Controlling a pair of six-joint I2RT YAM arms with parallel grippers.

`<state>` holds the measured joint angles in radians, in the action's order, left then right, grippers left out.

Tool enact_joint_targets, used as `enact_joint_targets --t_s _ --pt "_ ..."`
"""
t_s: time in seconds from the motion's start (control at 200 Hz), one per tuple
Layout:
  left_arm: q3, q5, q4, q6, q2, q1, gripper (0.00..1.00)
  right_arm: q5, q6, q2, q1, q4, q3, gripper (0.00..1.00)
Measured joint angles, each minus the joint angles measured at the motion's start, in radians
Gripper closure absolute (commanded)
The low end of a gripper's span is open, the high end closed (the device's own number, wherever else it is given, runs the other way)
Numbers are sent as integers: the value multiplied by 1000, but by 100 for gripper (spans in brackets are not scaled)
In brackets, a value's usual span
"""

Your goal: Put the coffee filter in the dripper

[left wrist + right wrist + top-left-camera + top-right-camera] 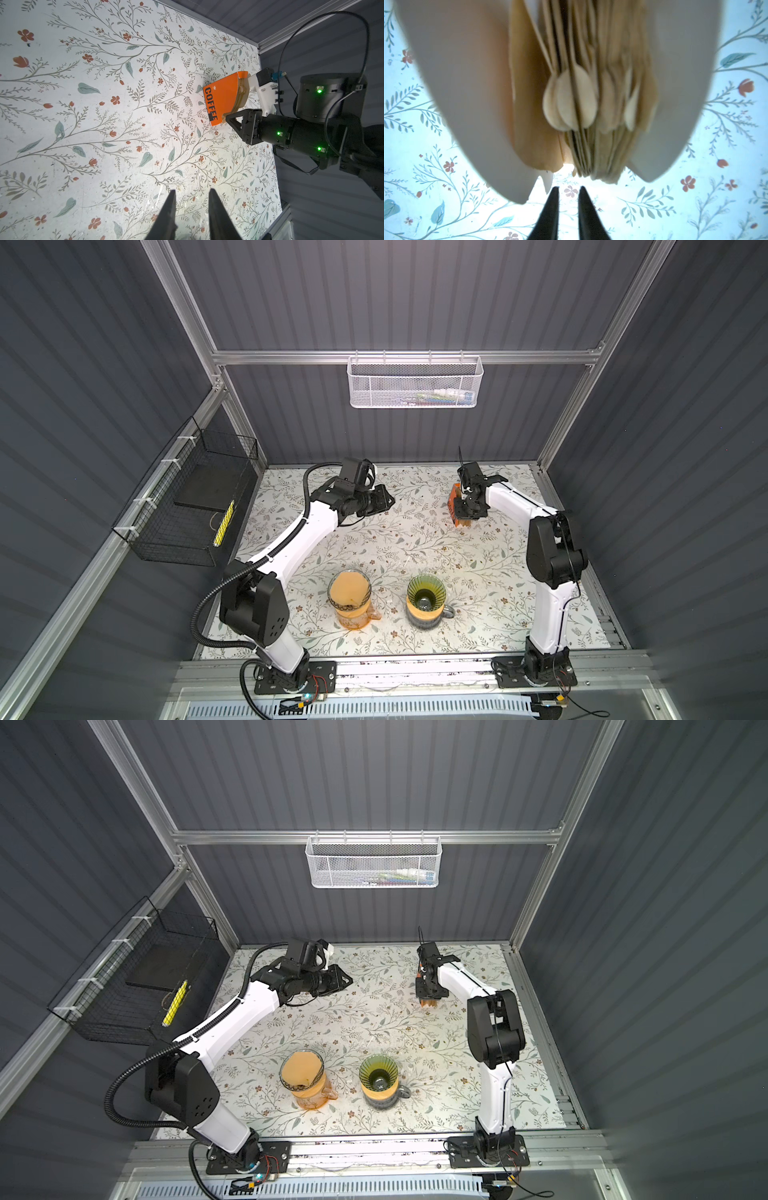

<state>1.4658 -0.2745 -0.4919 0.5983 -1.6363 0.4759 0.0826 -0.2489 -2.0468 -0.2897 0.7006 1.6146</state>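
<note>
An orange "COFFEE" box point(222, 97) stands at the back right of the table, holding a stack of brown coffee filters point(591, 104). My right gripper point(568, 188) hangs just over the box's open top point(455, 506); its jaws are a little apart with nothing between them. My left gripper point(192, 190) hovers over the table at back centre point(384, 502), open and empty. Near the front, a green ribbed dripper point(426, 596) sits on a mug with no filter in it. To its left, a clear dripper point(349, 593) on an orange-tinted jug holds a brown filter.
A white mesh basket point(415, 383) hangs on the back wall and a black wire basket point(195, 506) on the left wall. Aluminium frame rails border the floral table point(415, 547). Both arm bases are bolted along the front edge.
</note>
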Motion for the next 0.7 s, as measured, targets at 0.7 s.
enact_joint_targets --t_s 0.7 --pt "0 0 0 0 0 -4 72 37 -1 -72 0 4 58 80"
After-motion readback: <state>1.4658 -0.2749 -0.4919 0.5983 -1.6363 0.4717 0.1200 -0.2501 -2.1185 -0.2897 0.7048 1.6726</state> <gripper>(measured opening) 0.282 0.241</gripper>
